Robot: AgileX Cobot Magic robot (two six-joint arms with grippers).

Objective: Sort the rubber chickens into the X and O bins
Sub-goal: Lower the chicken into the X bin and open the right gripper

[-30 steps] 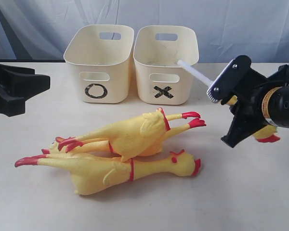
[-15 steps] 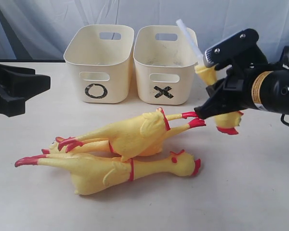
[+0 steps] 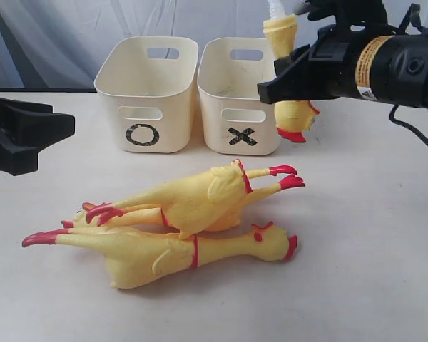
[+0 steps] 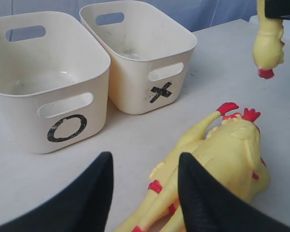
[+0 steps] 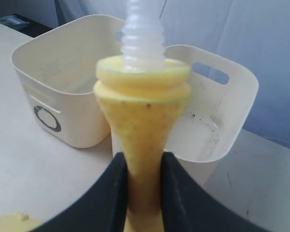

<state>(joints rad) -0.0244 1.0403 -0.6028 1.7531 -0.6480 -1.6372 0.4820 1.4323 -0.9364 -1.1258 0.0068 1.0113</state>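
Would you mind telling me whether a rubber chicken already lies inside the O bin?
No, the left wrist view looks down into the O bin and shows only its bare floor.

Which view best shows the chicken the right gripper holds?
Exterior view: the held rubber chicken shows both ends, above and below the fingers. Left wrist view catches only its hanging head; right wrist view only its clamped end, close up.

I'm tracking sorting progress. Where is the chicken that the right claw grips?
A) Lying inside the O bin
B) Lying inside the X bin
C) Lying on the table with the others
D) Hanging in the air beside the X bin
D: the right claw is shut on the held chicken, which hangs head down in the air beside the X bin.
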